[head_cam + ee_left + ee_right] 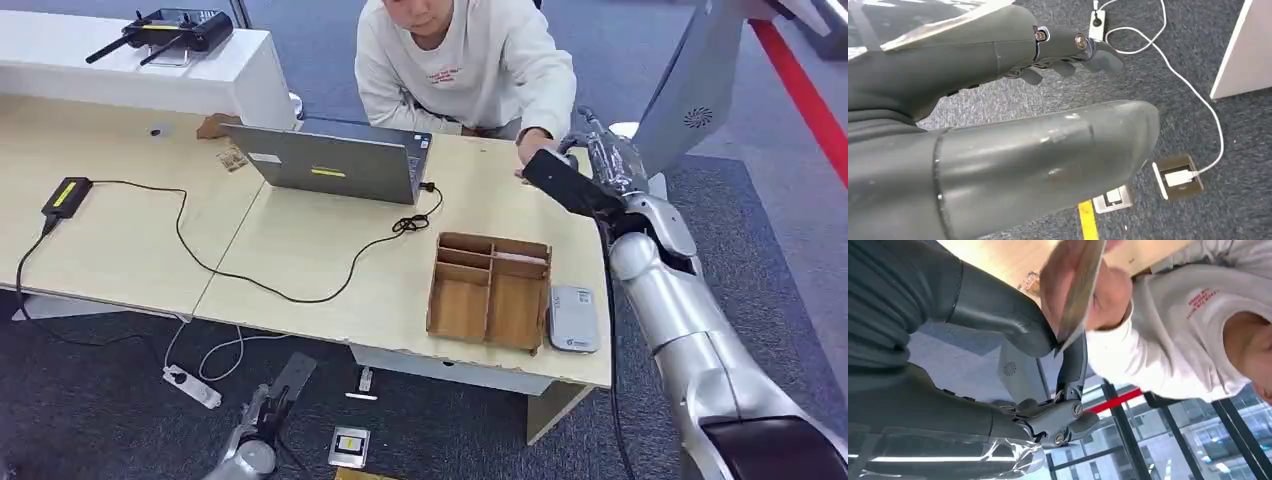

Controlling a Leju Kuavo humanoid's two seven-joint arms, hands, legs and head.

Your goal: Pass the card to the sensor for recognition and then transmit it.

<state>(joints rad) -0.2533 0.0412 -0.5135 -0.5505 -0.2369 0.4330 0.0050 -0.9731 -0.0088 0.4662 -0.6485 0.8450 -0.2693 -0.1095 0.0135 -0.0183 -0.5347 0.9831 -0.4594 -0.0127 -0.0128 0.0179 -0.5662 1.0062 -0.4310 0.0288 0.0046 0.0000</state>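
Desk (300, 250), wooden tray (489, 290), pale card inside

The right arm reaches forward and up over the table's far right edge. The right hand (1058, 347) pinches a card (1080, 290) between thumb and a finger. The left hand (1048, 55) hangs low over the floor, fingers loosely curled, holding nothing.

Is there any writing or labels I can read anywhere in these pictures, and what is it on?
None can be read.
Person's white sweatshirt: small red print on the chest, too blurred.
Laptop: a yellow sticker and a white one on the lid, too small.
White sensor: a small mark, too small.
Card: seen edge-on, no text shows.
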